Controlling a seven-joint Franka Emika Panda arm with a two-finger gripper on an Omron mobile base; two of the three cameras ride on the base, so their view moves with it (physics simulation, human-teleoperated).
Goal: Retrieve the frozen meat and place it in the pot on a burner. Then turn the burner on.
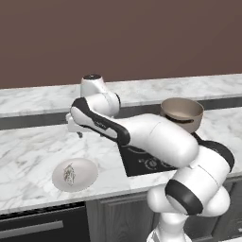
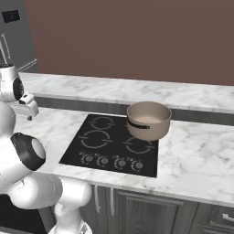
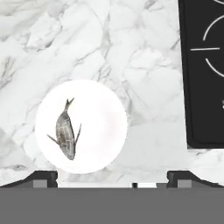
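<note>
**Meat not yet picked up; every step of the task is waiting**

The claw (image 3: 112, 178) is hanging above the marble surface (image 3: 131, 52) with its two dark tips standing wide apart and nothing between them; in the hand view they are rising at the bottom edge, one on each side, and the gap is looking down on bare marble and the near rim of the white dish (image 3: 109, 127); in the left base view the claw (image 1: 74, 127) is sitting at the end of the outstretched arm, above the surface and beyond the dish (image 1: 87, 170).

The frozen meat (image 3: 65, 131) is lying in the dish, left of its middle, a slim grey-brown fish-like lump with a forked end pointing up the frame; in the left base view the meat (image 1: 69, 174) is showing as a small mottled mark inside the dish, near the front edge of the surface.

Beside the dish the black cooktop (image 2: 109, 155) is waiting; the pot (image 2: 148, 119) is standing on a rear burner, upright, its pale inside looking bare; another burner (image 2: 97, 140) is showing its white rings, and the control dials (image 2: 112, 161) are lining the front edge.

By my judgement nothing is finished: grasping the meat, carrying it across, dropping it into the pot and turning a dial are all remaining.
</note>
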